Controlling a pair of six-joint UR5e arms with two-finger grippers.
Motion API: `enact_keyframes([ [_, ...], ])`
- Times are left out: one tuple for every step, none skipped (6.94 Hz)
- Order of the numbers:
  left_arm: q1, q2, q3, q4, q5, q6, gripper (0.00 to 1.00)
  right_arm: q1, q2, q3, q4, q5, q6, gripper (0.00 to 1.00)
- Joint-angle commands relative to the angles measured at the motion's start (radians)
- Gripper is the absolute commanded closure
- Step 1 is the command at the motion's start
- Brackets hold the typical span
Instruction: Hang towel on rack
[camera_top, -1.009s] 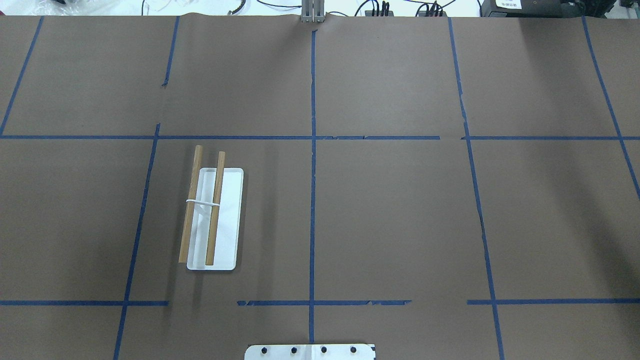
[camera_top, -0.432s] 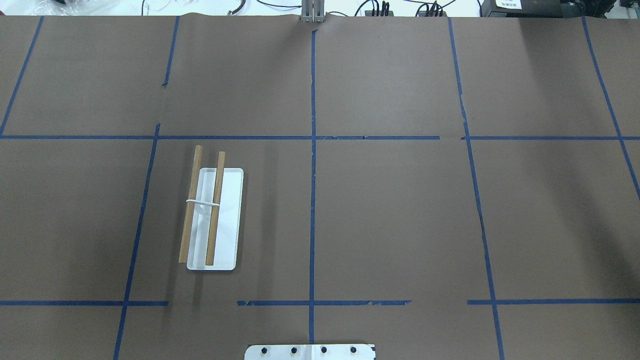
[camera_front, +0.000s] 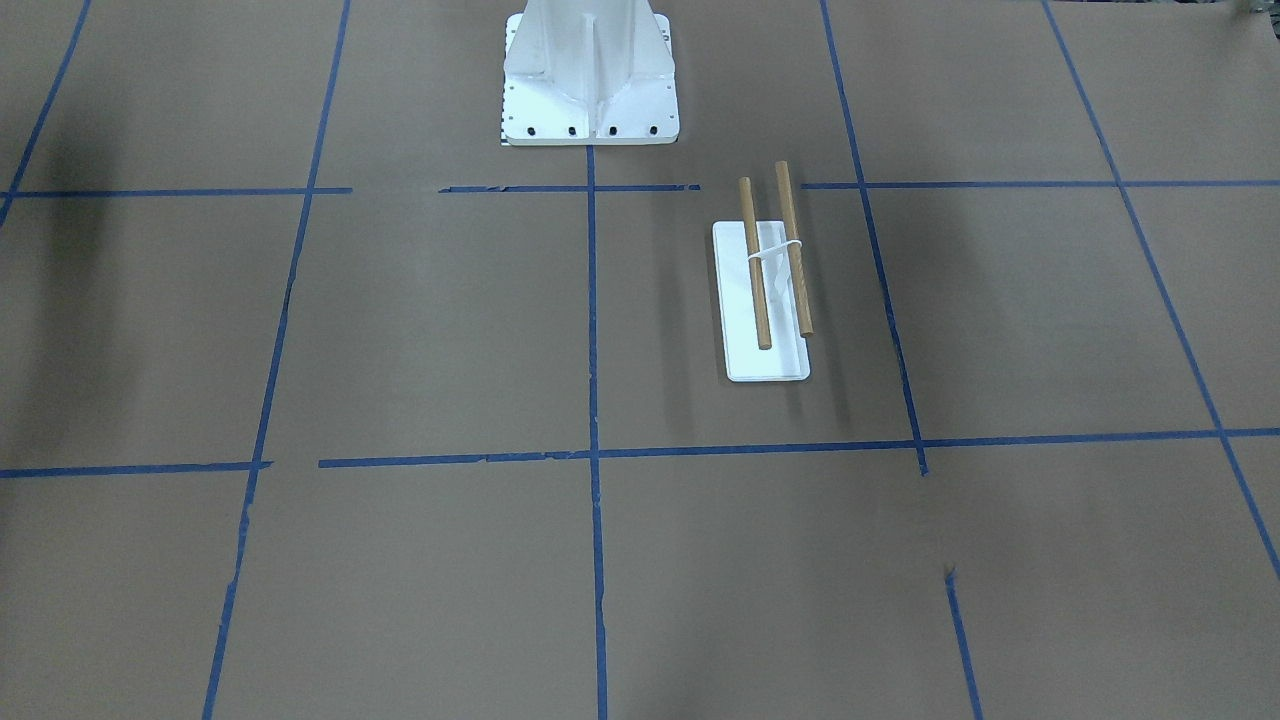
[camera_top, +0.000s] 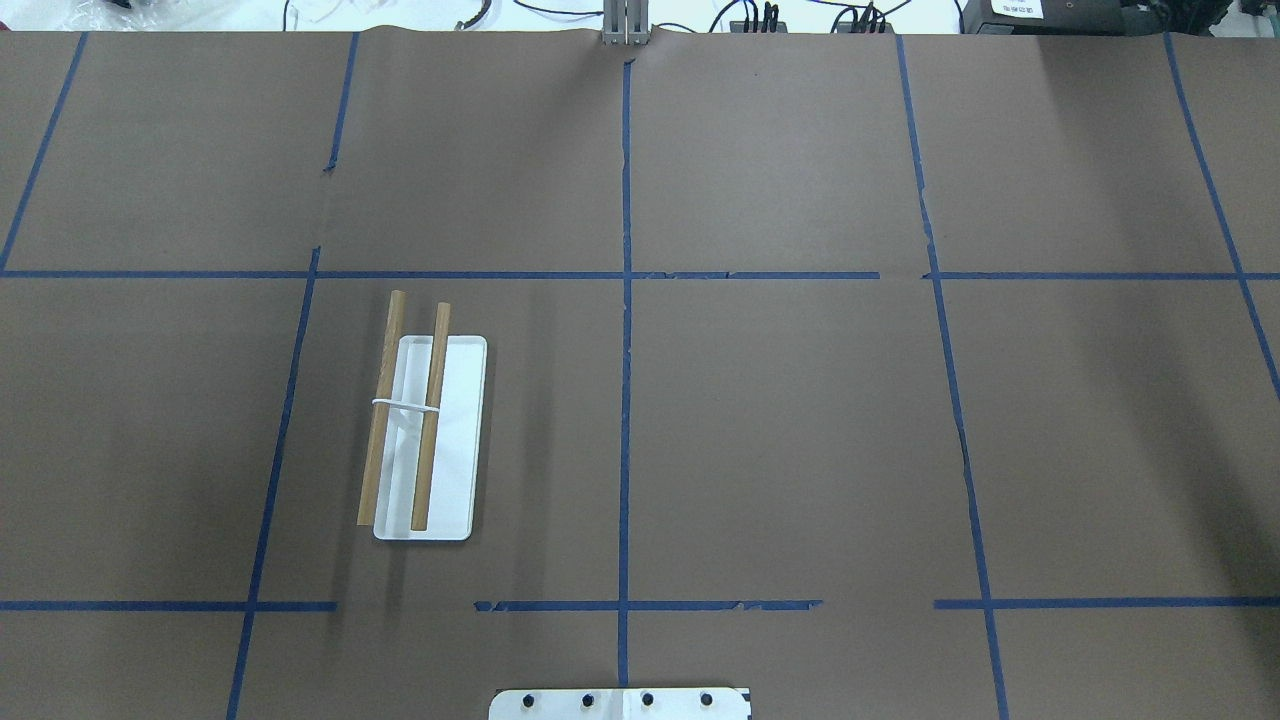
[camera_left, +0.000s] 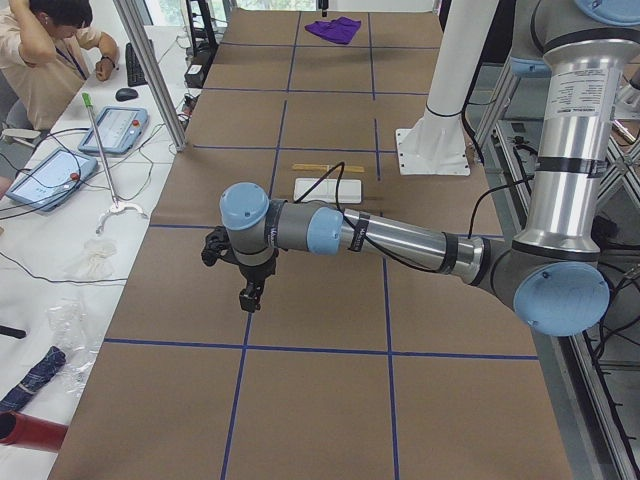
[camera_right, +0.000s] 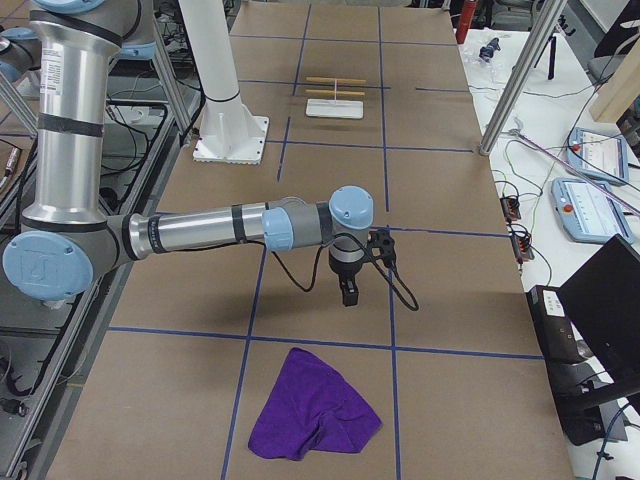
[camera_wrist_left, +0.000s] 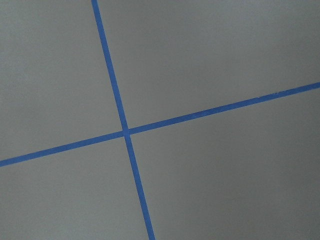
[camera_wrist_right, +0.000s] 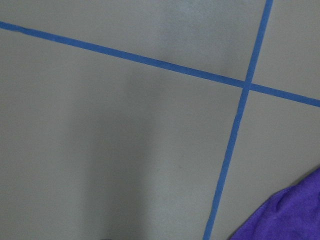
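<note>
The rack, a white base (camera_top: 455, 440) with two wooden rods (camera_top: 432, 450), stands on the table's left half; it also shows in the front-facing view (camera_front: 757, 290) and in both side views (camera_left: 325, 185) (camera_right: 335, 100). The purple towel (camera_right: 312, 408) lies crumpled at the table's right end, far from the rack; its edge shows in the right wrist view (camera_wrist_right: 287, 215). My left gripper (camera_left: 250, 297) hangs over bare table at the left end. My right gripper (camera_right: 348, 293) hangs a little short of the towel. Only the side views show them, so I cannot tell whether they are open or shut.
Brown paper with blue tape lines (camera_top: 625, 400) covers the table. The robot's white base plate (camera_front: 590, 100) sits at the near middle edge. An operator (camera_left: 50, 50), tablets and cables are along the table's far side.
</note>
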Motion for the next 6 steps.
enact_keyframes([
  [0.000, 0.001, 0.004, -0.005, -0.031, 0.000, 0.00, 0.007, -0.006, -0.145, 0.099, -0.087, -0.140, 0.17],
  [0.000, 0.002, 0.005, -0.005, -0.033, 0.000, 0.00, 0.042, 0.020, -0.271, 0.145, -0.086, -0.225, 0.17],
  [0.000, 0.002, 0.005, -0.005, -0.044, 0.000, 0.00, 0.065, 0.049, -0.375, 0.149, -0.083, -0.283, 0.17],
  [0.000, 0.002, 0.007, -0.005, -0.045, 0.000, 0.00, 0.119, 0.131, -0.525, 0.147, -0.080, -0.405, 0.17],
  [0.000, 0.001, 0.007, -0.005, -0.045, 0.000, 0.00, 0.165, 0.211, -0.694, 0.149, -0.057, -0.548, 0.17],
  [0.000, 0.002, 0.002, -0.007, -0.045, 0.000, 0.00, 0.167, 0.227, -0.752, 0.147, -0.029, -0.569, 0.17],
])
